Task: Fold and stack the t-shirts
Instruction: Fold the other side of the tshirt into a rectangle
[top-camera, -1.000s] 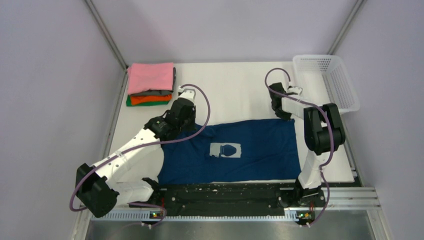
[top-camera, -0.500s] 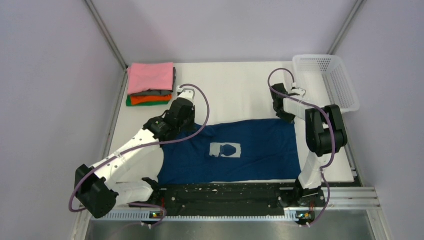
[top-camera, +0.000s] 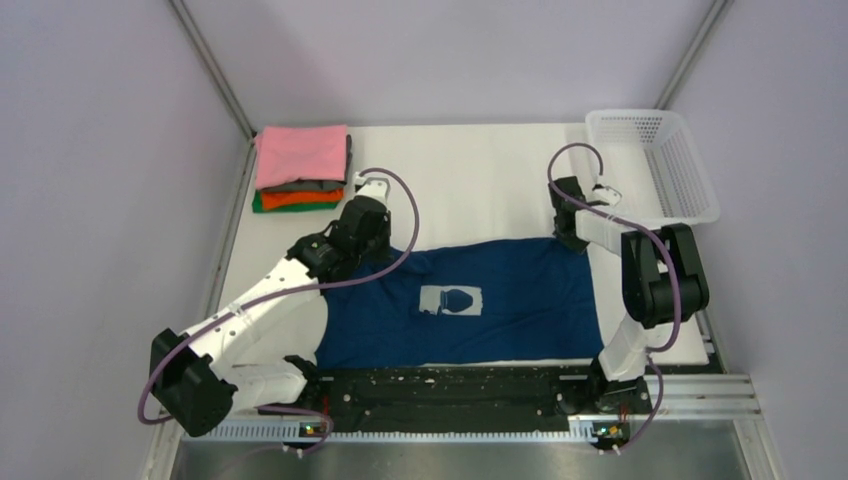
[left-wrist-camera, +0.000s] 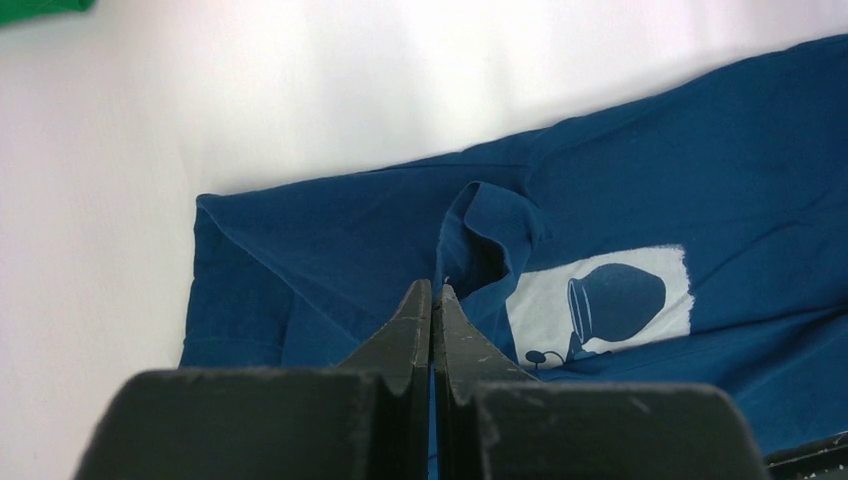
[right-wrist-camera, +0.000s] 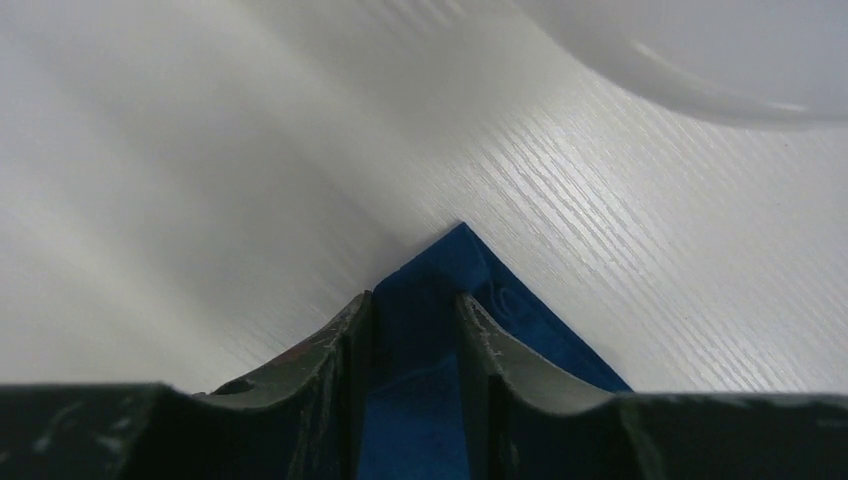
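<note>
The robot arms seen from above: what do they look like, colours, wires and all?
Both the left arm and the right arm have white tubular links joined by chunky black joint housings. A thin purple cable loops along each. The wrist views show dark, wedge-shaped fingers, scuffed with pale scratches.

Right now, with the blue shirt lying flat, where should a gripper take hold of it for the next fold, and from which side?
Pinch the blue shirt at its far right corner, coming down from above: that corner lies flat, pointed and free on the table, and sits between the right gripper's fingers.
</note>
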